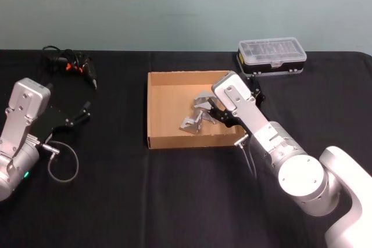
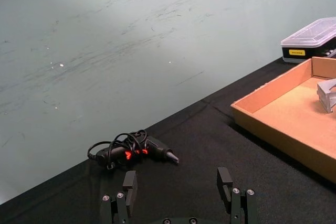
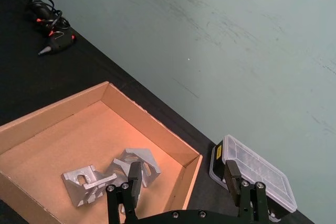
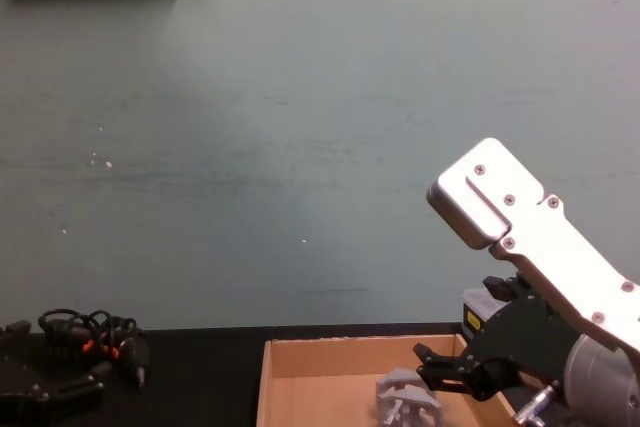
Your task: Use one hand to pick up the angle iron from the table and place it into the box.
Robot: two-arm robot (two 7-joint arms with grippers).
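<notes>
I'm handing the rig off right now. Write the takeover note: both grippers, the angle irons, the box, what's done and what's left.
Right gripper: open and holding nothing, over the right part of the box, just above the parts.
Left gripper: open and idle, over the table at the left, well clear of the box.
Angle irons: a small cluster lying on the box floor, under and beside the right gripper's fingers.
Done: angle irons are in the box; none seen on the tabletop.
Left: lift the right arm out of the box and park it.
Nearby, not part of the job: plastic case behind the box, corded tool at far left.
</notes>
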